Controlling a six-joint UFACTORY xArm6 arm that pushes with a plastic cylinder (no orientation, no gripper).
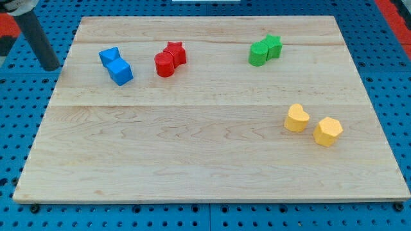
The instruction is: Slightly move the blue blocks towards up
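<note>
Two blue blocks touch each other at the board's upper left: a blue block [109, 56] above and a blue cube [120, 71] just below and right of it. My dark rod comes down at the view's far left, and my tip [51, 67] sits off the board's left edge, well left of the blue blocks and about level with the lower one. It touches no block.
A red star [174, 51] and a red cylinder [164, 65] sit just right of the blue pair. A green pair [264, 50] lies at the upper right. A yellow heart [296, 118] and a yellow hexagon [327, 131] lie at the right. The wooden board [205, 160] rests on blue pegboard.
</note>
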